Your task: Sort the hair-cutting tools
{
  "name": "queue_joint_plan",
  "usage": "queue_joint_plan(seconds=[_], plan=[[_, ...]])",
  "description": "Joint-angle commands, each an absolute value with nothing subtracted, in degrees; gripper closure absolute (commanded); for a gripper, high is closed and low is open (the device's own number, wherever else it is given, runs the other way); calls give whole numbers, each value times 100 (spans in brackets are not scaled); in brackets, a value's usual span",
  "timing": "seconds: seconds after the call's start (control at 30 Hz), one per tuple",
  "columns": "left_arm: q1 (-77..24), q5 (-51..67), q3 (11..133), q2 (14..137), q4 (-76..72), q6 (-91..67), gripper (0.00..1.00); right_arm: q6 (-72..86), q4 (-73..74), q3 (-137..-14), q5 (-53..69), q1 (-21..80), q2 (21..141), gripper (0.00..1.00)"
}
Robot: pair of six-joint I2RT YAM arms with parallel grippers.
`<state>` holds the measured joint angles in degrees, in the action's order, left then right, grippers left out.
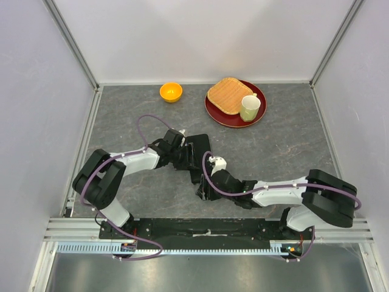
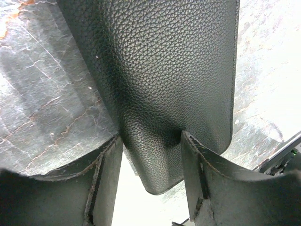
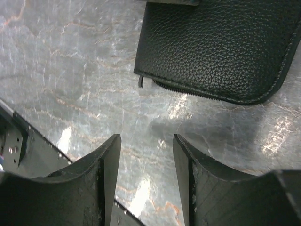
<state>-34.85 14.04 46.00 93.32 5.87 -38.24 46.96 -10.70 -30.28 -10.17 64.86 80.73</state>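
Note:
No hair-cutting tools show in any view. A black grained zip case (image 1: 198,151) lies mid-table between both arms. In the left wrist view the case (image 2: 164,70) fills the frame, and its rounded corner sits between the fingers of my left gripper (image 2: 151,136), which is part open; the leather creases at the fingertips. My left gripper (image 1: 185,159) meets the case from the left. My right gripper (image 1: 203,190) hovers just in front of the case, open and holding nothing (image 3: 146,136). The case's zipped corner (image 3: 221,47) lies ahead of it, apart from the fingers.
An orange bowl (image 1: 171,92) stands at the back. To its right is a dark red plate (image 1: 214,112) with a slab of toast (image 1: 228,94) and a pale cup (image 1: 250,107). White walls enclose the grey stone table. A metal rail (image 1: 206,231) runs along the near edge.

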Motion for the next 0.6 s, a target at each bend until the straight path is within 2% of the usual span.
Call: queue_joint_plan(seconds=[0.0,0.33,0.57], plan=[[-3533,1380,4641,9650,703,-4017,43,5413,-2565,-2769,-1476,6574,8481,45],[-3533,1441,4632,9738,598,-4104,44,5809,-2874,-2970,-2065,6671,9202,48],[-3533,1459,4544,9800,528,-4113,44,6011,-2505,-3234,-2338,6671,9334,60]])
